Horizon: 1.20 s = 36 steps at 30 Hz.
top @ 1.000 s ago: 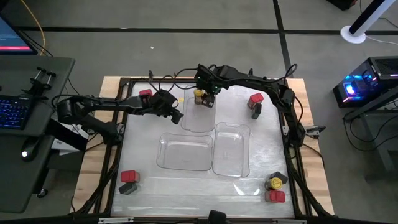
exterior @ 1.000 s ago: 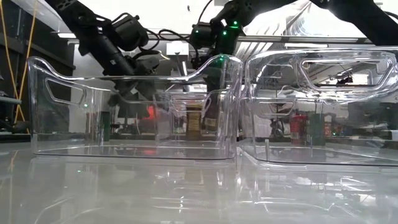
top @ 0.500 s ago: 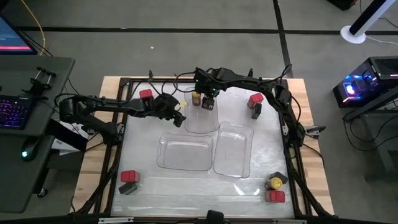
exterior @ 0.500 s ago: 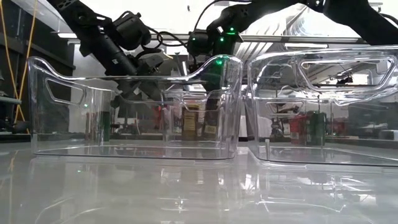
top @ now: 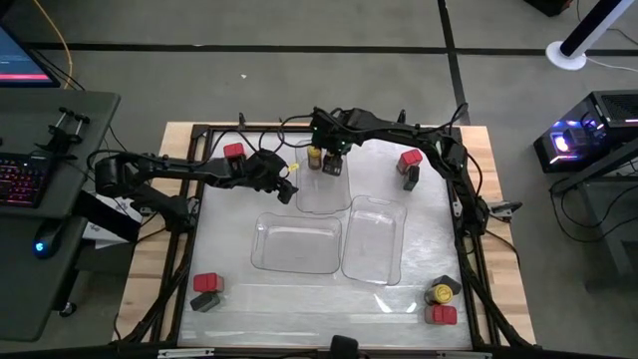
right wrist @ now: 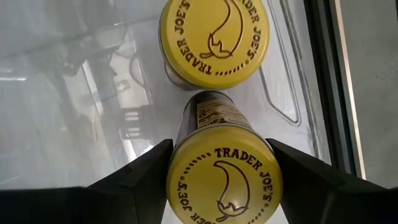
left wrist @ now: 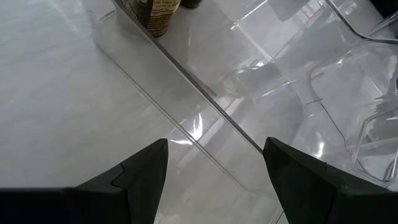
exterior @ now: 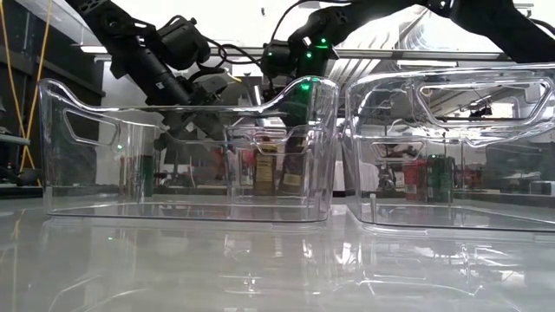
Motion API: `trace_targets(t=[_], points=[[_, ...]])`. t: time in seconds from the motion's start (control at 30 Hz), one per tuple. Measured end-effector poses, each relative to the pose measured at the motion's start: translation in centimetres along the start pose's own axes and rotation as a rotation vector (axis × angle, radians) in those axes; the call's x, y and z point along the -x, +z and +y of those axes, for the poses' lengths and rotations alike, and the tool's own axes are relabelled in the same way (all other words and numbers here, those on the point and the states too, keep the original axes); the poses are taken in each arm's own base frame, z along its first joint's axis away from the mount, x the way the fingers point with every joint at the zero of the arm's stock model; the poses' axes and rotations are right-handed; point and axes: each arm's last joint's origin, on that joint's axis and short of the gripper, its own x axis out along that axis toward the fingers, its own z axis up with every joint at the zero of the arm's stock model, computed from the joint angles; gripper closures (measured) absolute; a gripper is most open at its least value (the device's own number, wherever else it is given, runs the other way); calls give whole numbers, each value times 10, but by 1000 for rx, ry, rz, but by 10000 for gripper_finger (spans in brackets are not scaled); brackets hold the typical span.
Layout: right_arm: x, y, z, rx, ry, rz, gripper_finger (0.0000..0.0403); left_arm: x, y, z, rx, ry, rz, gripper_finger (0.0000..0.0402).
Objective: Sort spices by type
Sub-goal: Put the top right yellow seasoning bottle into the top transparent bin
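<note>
- Your right claw [right wrist: 221, 180] is over the far tray [top: 321, 189], straddling a yellow jar [right wrist: 224, 177]. Its fingers sit on both sides of the lid. I cannot tell if they squeeze the jar or have just let it loose.
- A second yellow jar [right wrist: 214, 40] stands just beside the first, in the same tray.
- The jars look small, stiff and light. They are likely glass with smooth metal lids, so they may slip or tip.
- Take one by the sides just under the lid, straight from above. Mind the jar next to it, because a bump could knock it over.
- Your left claw [left wrist: 214, 165] is open and holds nothing. It hangs over the surface [top: 229, 229] at the left edge of that tray.
- More jars wait on the surface: red ones [top: 233, 152] at the far left, far right, near left and near right. Dark ones sit next to them, and one more yellow jar [top: 440, 294] is at the near right.
- Your right claw has hardly moved in the last second.
- Your left claw has moved a little right, toward the tray.
- The other jars and the near left tray have not moved. The near right tray has shifted slightly right.
</note>
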Motion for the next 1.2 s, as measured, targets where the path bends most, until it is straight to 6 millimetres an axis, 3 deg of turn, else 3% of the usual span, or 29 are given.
trace_targets(t=[0.43, 0.77, 0.9, 1.03, 1.2], points=[[0, 0, 1, -11, 13, -5, 156, 0, 0, 0, 6, 1, 2, 147], [0, 1, 0, -28, -10, -2, 78, 0, -1, 0, 6, 3, 4, 147], [1, 0, 0, 17, -18, 3, 65, 0, -1, 0, 6, 3, 4, 147], [11, 3, -2, 44, -20, -6, 64, 0, -1, 0, 6, 1, 6, 147], [39, 15, -8, 92, -42, -83, 64, 0, -2, -1, -34, -47, 37, 147]])
